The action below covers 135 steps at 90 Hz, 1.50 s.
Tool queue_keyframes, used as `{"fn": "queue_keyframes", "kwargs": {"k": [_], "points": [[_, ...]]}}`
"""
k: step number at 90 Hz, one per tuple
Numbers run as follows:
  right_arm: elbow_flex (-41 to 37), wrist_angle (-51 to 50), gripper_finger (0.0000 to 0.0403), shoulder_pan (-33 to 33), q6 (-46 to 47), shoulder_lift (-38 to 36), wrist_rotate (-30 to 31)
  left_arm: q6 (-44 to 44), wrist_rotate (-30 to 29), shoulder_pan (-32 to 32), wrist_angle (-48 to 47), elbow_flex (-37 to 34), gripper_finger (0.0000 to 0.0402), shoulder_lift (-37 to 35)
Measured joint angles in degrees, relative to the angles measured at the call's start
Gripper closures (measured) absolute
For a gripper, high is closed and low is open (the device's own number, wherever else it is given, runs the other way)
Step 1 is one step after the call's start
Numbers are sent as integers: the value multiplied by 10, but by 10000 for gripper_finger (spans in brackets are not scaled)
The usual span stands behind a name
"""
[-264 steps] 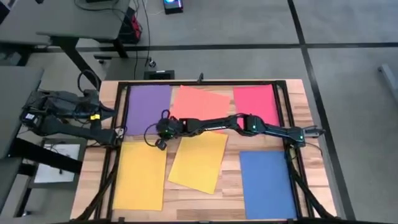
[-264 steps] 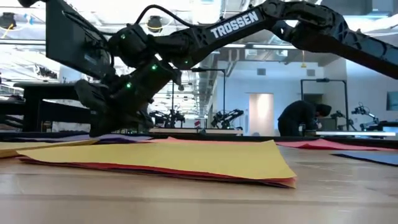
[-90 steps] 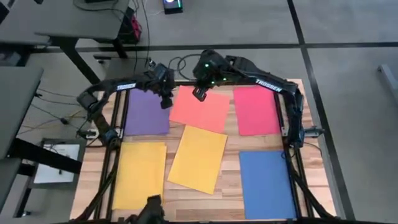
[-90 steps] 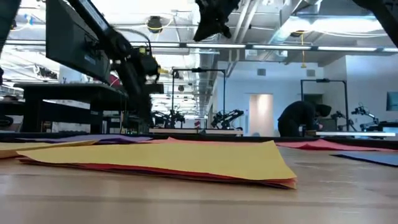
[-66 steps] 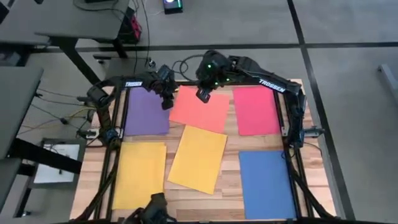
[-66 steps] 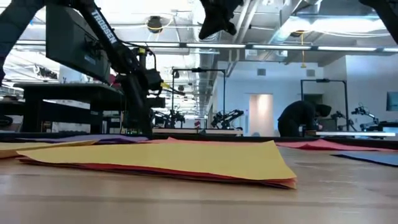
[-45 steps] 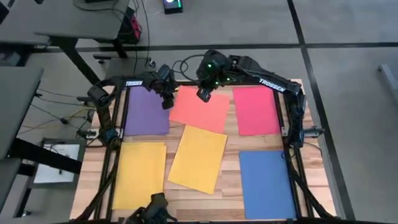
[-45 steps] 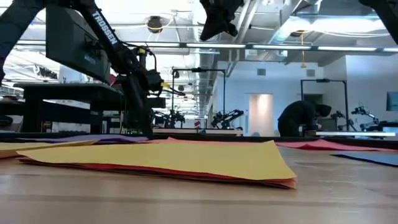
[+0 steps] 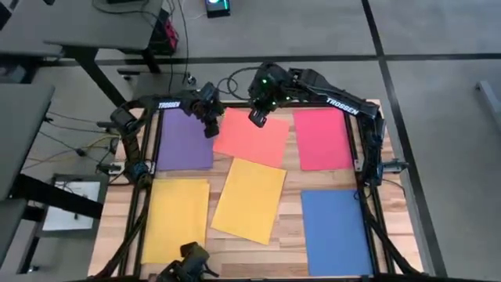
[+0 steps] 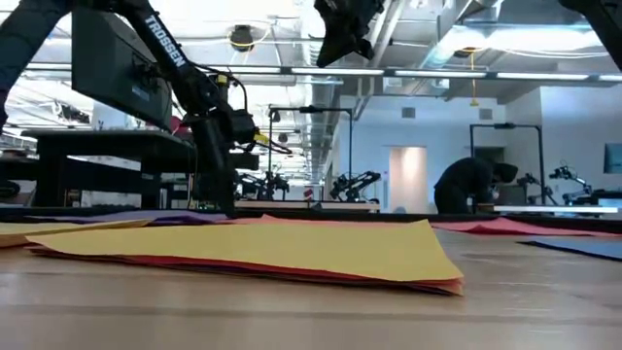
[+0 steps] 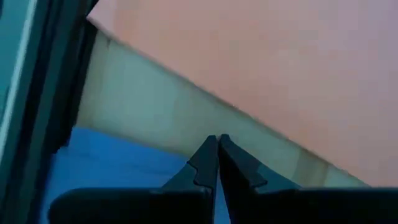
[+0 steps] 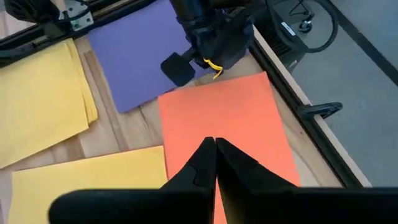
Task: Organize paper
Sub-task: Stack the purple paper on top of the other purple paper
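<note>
High view: on the wooden worktop point(image 9: 403, 235), purple sheet point(image 9: 185, 139), salmon-orange sheet point(image 9: 252, 138) and pink-red sheet point(image 9: 322, 138) in a row along the far edge; two yellow sheets, one point(image 9: 175, 219) at the near left, one point(image 9: 250, 200) tilted at centre; blue sheet point(image 9: 337, 233) at the near right. Left arm stretched along the far edge from the left post, its left pincer point(image 9: 210, 130) down at the gap between purple and salmon-orange. Right arm folded inward from the right post, its right pincer point(image 9: 256, 117) over the far edge of the salmon-orange sheet. "TROSSEN" readable in white on both forearms. Against half a second earlier, hardly any change in either arm.

Low view: tilted yellow sheet point(image 10: 262, 248) nearest, a red edge showing under it. Left pincer point(image 10: 222, 206) pointing straight down, tip close to the paper; contact not discernible. Right pincer point(image 10: 327, 51) hanging high above. "TROSSEN" again on the left arm. A person bent over in the room behind.

Left wrist view: fingers point(image 11: 205, 162) pressed together, nothing between them; salmon-orange paper ahead, a strip of bare wood, a bluish-looking sheet nearer.

Right wrist view: fingers point(image 12: 205, 159) likewise closed and empty, above the salmon-orange sheet point(image 12: 230, 130); purple sheet point(image 12: 140, 53) and left pincer point(image 12: 180, 68) beyond.
</note>
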Motion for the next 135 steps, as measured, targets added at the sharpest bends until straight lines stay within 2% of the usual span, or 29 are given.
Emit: {"fn": "queue_keyframes", "kwargs": {"k": [20,80,92,102,116,126,135], "points": [[0,-4,403,3,-2,0,1,-11,-33,2,2,-3,402,-18],[0,-9,403,3,-2,0,0,-2,-4,-51,6,-2,402,-22],[0,-22,403,3,-2,0,0,-11,-5,-59,-31,0,402,-46],[0,-33,403,3,-3,0,0,-75,-5,-61,-67,12,402,-91],[0,-39,403,3,-6,0,0,-253,8,-60,-116,19,402,-172],[0,-53,403,3,1,0,1,-330,44,-62,-194,15,402,-217],[0,-67,403,3,8,0,1,-375,53,-74,-278,-7,402,-258]]}}
